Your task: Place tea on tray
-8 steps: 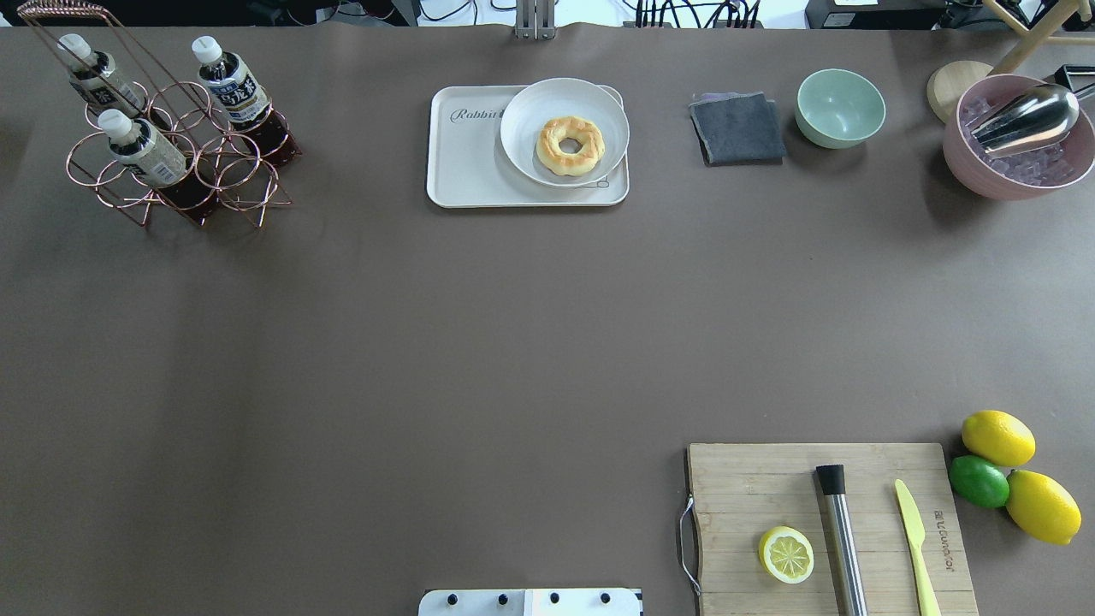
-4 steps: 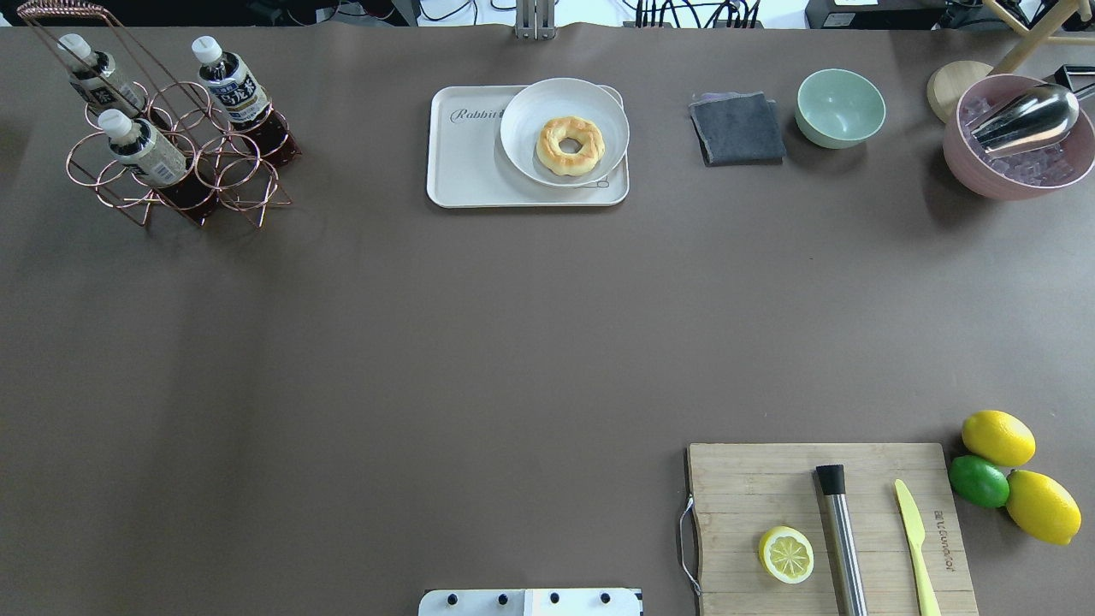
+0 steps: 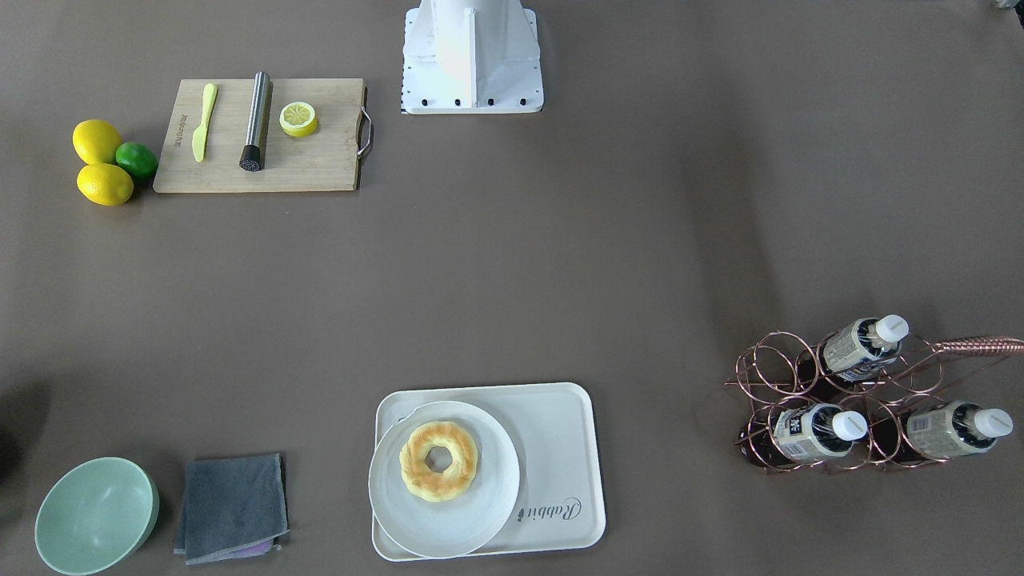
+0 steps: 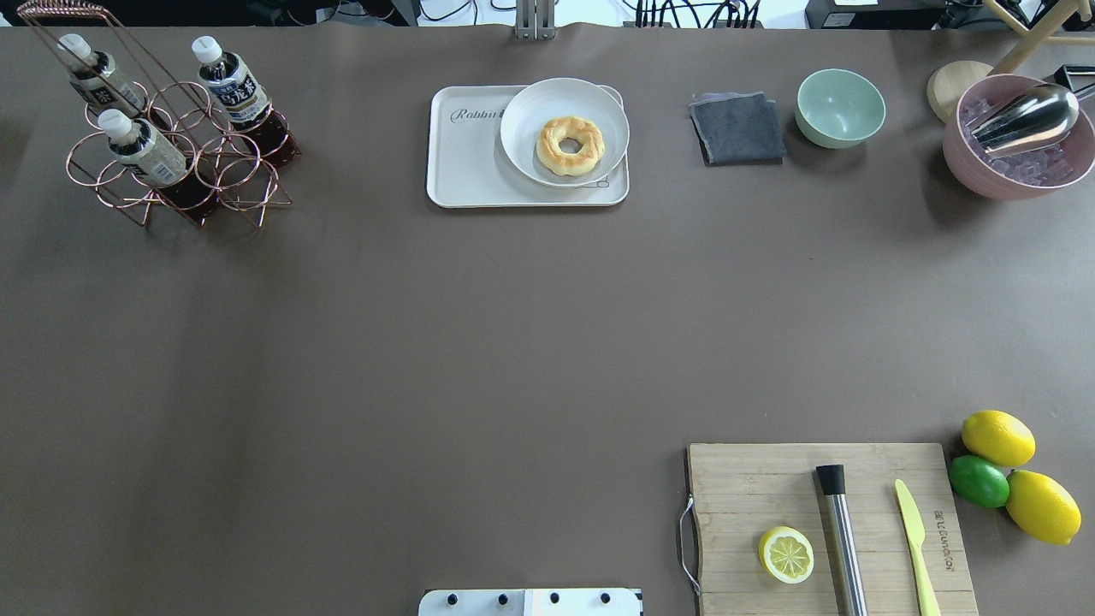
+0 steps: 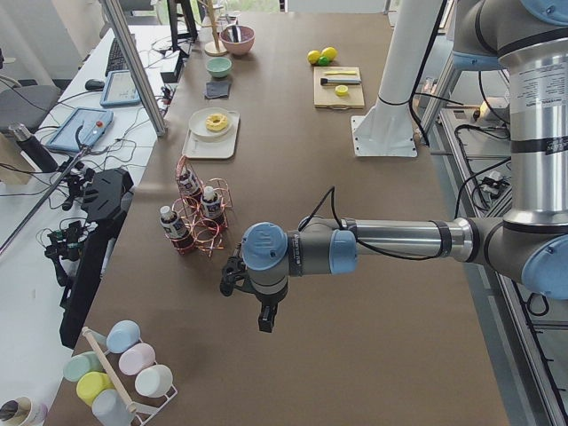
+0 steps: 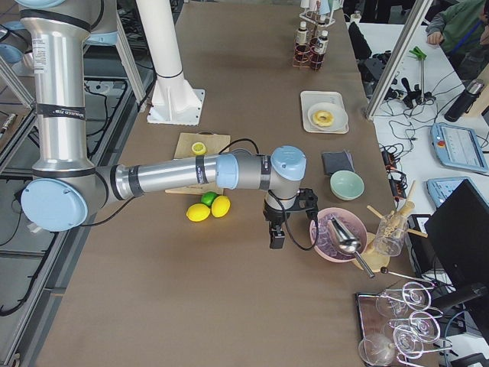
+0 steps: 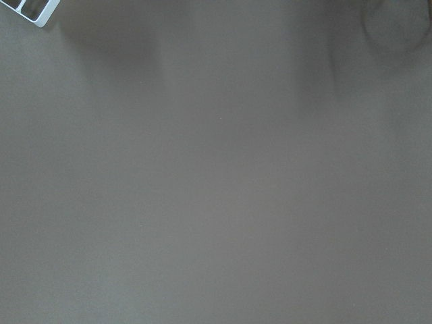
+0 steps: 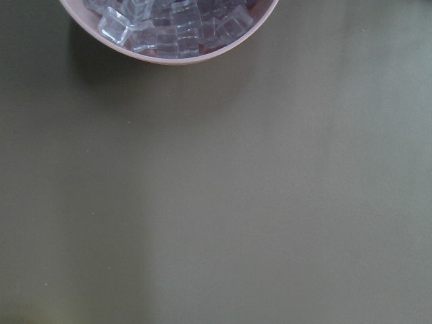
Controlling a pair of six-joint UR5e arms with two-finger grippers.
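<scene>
Three tea bottles stand in a copper wire rack (image 4: pixel 184 167) at the far left of the overhead view; the nearest to the tray is the tea (image 4: pixel 233 88), which also shows in the front view (image 3: pixel 862 346). The cream tray (image 4: pixel 466 162) with "Rabbit" script lies at the far middle, and in the front view (image 3: pixel 556 436). My left gripper (image 5: pixel 264 318) hangs above the table near the rack, seen only in the left side view; I cannot tell its state. My right gripper (image 6: pixel 275 238) hangs beside the pink bowl, seen only in the right side view; I cannot tell its state.
A white plate (image 4: pixel 523 128) with a doughnut (image 4: pixel 570 145) covers the tray's right part. A grey cloth (image 4: pixel 737 128), green bowl (image 4: pixel 840 108) and pink ice bowl (image 4: pixel 962 162) with scoop stand far right. A cutting board (image 4: pixel 744 488) and lemons (image 4: pixel 997 437) lie near right.
</scene>
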